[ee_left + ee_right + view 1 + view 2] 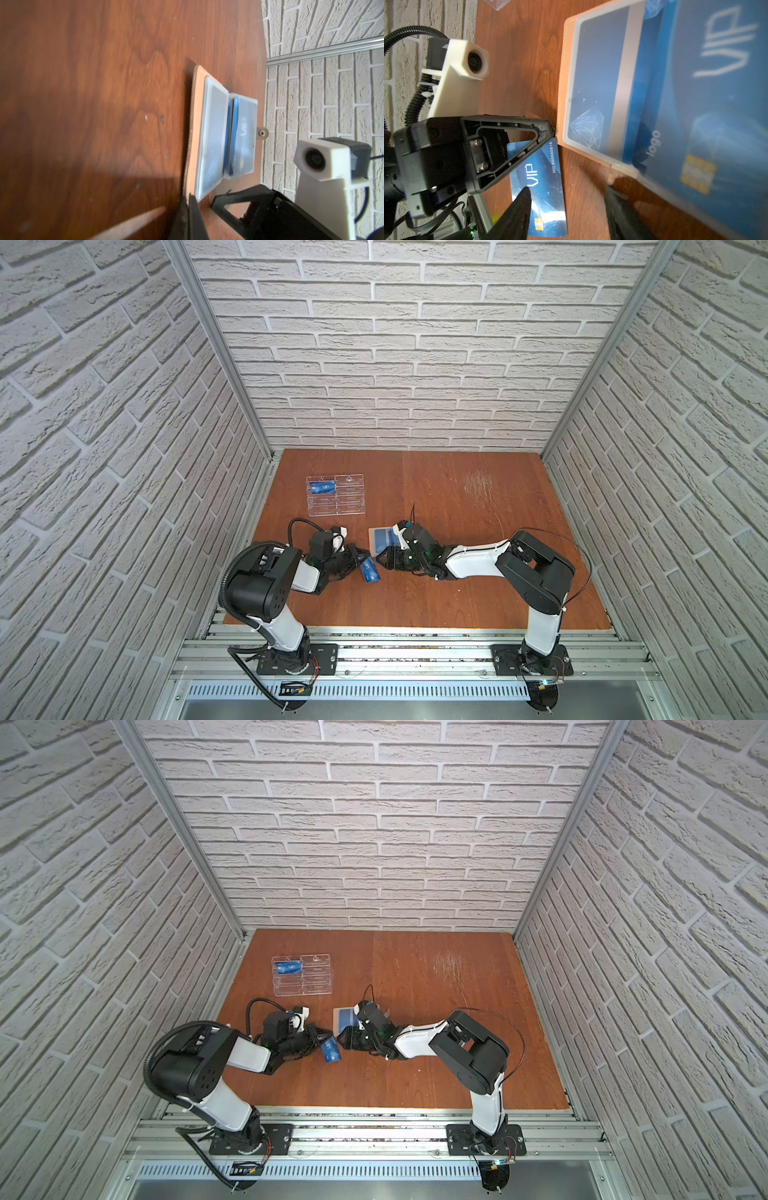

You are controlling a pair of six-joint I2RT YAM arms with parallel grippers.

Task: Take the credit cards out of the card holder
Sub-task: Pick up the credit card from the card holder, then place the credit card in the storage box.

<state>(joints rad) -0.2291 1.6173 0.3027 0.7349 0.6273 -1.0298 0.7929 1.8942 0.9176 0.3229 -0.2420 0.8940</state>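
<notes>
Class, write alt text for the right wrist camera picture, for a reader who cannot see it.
The left gripper pinches a blue VIP card over a wooden table. Beside it lies an open tan card holder, more blue cards in its clear sleeves.

Mid-table: card holder (pixel 381 540); rack (pixel 336 494) behind-left, holding card (pixel 326 488); second card (pixel 370 569) front-left of holder.

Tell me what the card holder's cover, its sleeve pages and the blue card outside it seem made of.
Card holder cover: probably leather or faux leather, matte tan, stitched along the edge.
Sleeve pages: clear flexible-looking plastic, slightly frosted; cards show through.
Blue card: rigid glossy plastic, likely; it catches glare and carries a gold chip.
</notes>
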